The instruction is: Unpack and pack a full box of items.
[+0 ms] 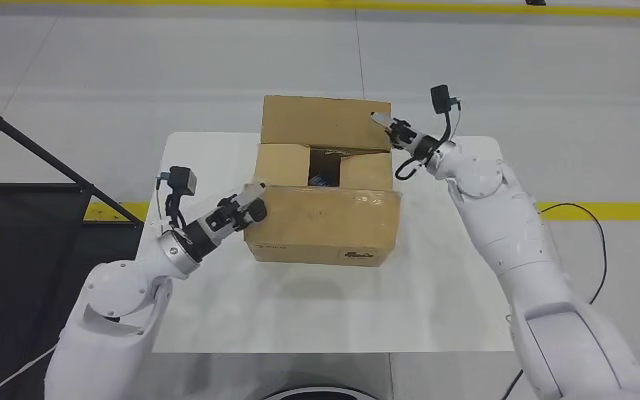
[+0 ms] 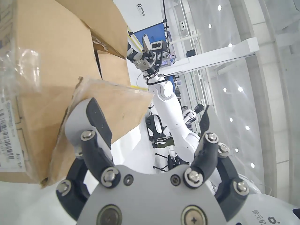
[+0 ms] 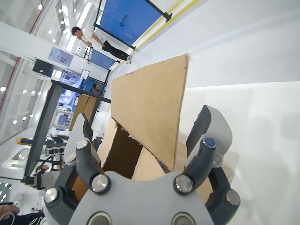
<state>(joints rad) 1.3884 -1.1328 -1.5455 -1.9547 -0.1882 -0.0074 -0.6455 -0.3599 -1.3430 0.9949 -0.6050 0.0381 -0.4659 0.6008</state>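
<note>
Right gripper is spread wide, with the box's upright cardboard flap standing between its fingers. Can't really tell if it's touching either one. White table behind.

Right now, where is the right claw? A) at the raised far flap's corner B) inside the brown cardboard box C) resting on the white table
A: the open right claw straddles a corner of the raised far flap of the brown cardboard box.

Matt brown cardboard box, flap edges torn rough; crinkled clear plastic film gleams on it; smooth white surface.
</note>
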